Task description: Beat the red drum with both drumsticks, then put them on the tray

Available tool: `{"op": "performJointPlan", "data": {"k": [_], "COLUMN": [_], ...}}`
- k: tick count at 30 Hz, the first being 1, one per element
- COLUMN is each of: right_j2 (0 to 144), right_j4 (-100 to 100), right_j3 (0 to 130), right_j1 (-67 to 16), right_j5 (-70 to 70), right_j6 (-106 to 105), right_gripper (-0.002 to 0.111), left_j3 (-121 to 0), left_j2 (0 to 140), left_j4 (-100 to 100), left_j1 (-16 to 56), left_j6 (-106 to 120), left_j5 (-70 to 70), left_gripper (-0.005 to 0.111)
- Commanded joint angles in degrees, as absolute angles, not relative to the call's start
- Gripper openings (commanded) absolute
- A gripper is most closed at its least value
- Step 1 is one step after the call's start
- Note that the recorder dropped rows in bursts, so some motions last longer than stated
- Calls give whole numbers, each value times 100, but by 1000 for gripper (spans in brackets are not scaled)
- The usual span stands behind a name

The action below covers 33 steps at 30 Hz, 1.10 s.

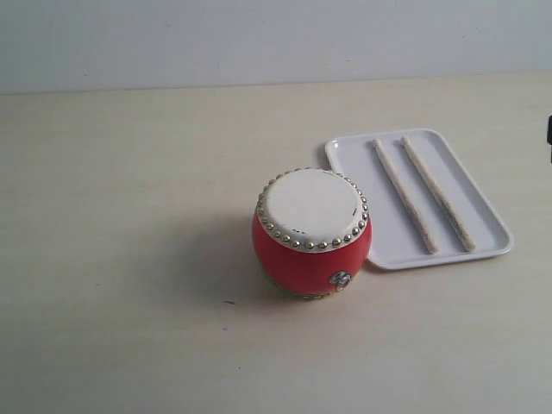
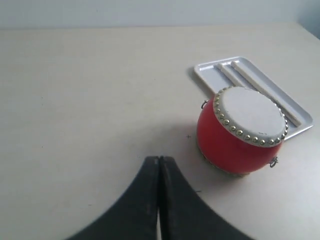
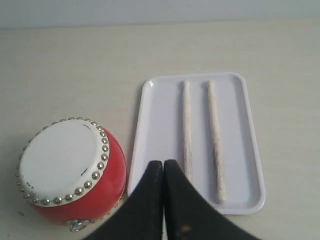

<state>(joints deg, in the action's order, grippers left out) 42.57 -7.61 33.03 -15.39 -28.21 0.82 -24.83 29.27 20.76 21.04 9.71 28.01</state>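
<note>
A pale beige table point(image 1: 129, 259) meets a plain grey-white wall point(image 1: 259, 39) at twelve o'clock; a tiny dark speck point(image 1: 228, 303) lies toward seven o'clock.

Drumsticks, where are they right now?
In the exterior view, both drumsticks lie side by side on the white tray, just right of the red drum.

We log the drum point(image 1: 306, 259): glossy red body, white skin top, ring of silver studs. The drumsticks point(image 1: 405, 197) are pale cream, the tray point(image 1: 384, 235) plain white. We see a beige table point(image 1: 129, 259), a pale grey wall point(image 1: 259, 34). Left gripper point(image 2: 159, 162) and right gripper point(image 3: 163, 166) are both black.
</note>
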Motion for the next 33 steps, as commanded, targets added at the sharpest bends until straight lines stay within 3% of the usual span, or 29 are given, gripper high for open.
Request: {"op": "performJointPlan", "data": {"k": [1,10,15,33], "right_j2": [3406,2499,2466,2466], "right_j4": [-799,-1087,-1595,-1609], "right_j3": [3140,3130,3130,3130], "right_j1": [-1532,-1532,-1532,-1532], "right_j5": [-2723,-2477,-1902,-1965], "right_j6": [-91,95,189,176], "right_gripper": [0,0,0,0], "left_j3": [-2463,-2463,-2463,-2463], "left_j2": [2902,2902,2902,2523], "left_j4": [2076,2076,2076,1768], "left_j1": [2110,2110,2110,1930], "left_j6": [1024,1024,1024,1269], "left_j5": [2535,2535,2535,2556], "left_gripper": [0,0,0,0]}}
